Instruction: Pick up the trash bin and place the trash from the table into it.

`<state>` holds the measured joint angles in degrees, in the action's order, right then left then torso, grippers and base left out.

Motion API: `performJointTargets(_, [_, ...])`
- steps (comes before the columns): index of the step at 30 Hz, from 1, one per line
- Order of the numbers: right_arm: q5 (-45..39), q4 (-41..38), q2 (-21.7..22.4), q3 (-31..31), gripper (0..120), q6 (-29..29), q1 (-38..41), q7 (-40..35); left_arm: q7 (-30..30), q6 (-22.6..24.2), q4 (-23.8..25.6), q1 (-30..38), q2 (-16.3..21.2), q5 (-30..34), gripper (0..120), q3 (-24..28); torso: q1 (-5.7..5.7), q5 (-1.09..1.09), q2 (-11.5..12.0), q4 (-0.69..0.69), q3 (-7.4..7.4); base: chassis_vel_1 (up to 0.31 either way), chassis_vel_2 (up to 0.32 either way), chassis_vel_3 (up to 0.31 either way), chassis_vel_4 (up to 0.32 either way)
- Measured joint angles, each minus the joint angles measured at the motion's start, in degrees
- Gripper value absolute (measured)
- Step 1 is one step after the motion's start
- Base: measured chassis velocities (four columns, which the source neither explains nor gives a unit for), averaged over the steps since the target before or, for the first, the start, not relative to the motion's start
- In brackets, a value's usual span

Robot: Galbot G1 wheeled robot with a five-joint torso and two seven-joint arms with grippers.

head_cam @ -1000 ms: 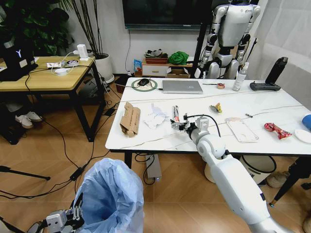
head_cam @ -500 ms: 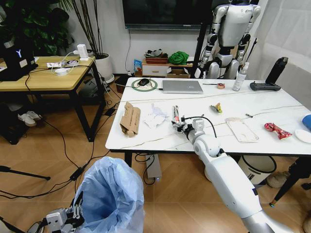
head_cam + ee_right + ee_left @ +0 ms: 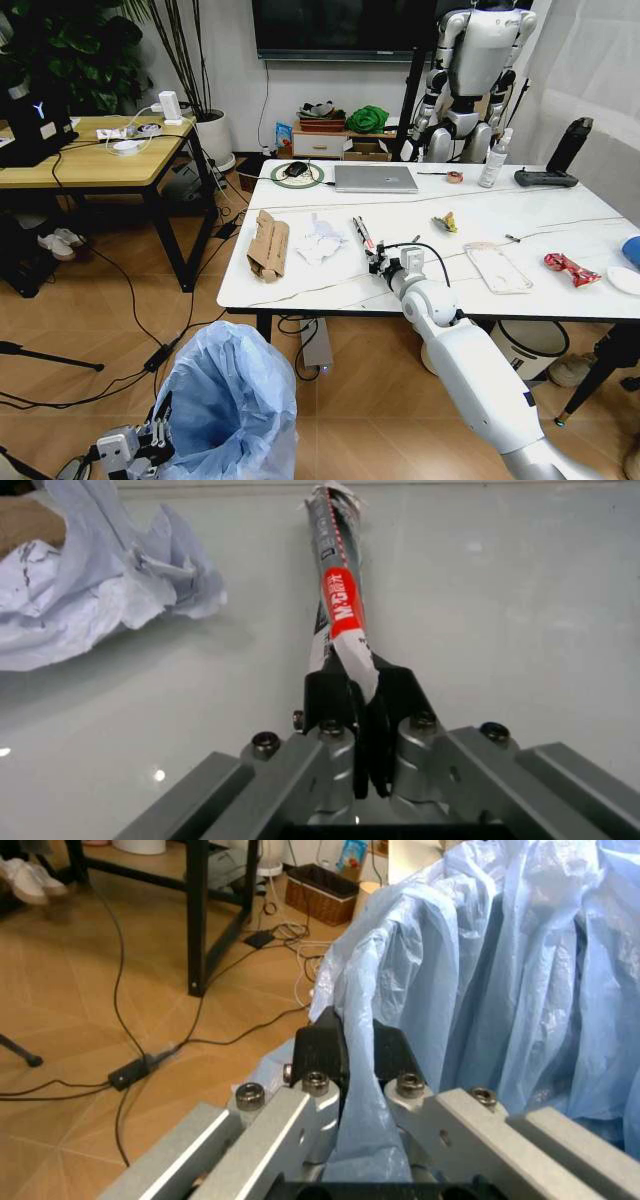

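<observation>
the right gripper [image 3: 362, 697] is closed on the near end of a long grey and red wrapper [image 3: 338, 592] over the table [image 3: 560, 290], and crumpled white paper [image 3: 90, 592] lies at about 10 o'clock from it. the left gripper [image 3: 350, 1057] is pinched on the bag edge of the trash bin [image 3: 235, 410], at 7 o'clock below the table's near edge.

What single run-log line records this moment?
left gripper: shut on trash bin bag, beside table | right gripper: shut on grey-red wrapper | cardboard, paper on table
</observation>
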<state>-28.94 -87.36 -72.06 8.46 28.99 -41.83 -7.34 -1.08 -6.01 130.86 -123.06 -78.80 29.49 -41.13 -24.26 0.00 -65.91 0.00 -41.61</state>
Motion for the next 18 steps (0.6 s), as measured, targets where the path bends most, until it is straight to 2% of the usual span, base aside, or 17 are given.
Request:
performJointTargets(9, [-5.18, -7.23, 1.77, 2.09, 0, -5.29, -3.00, -0.23, -0.39, 0.19, -0.02, 0.20, 0.83, 0.32, 0, 2.24, 0.00, 0.00, 0.00, 0.00, 0.00, 0.000, 0.000, 0.000, 0.000])
performJointTargets(12, [-11.78, -15.06, 5.52, 2.31, 0, -8.83, -6.97, 0.69, -0.80, 0.56, 0.26, -0.03, 1.17, 0.17, 0, 3.70, 0.00, 0.01, 0.00, 0.00, 0.00, 0.000, 0.000, 0.000, 0.000])
performJointTargets(18, [-17.10, -25.04, 11.37, -0.36, 0, -14.70, -13.48, 5.06, -1.05, 1.33, 0.48, 0.02, 1.86, 0.63, 0, 4.24, 0.01, 0.01, 0.00, -0.01, 0.01, 0.000, 0.000, 0.000, 0.000])
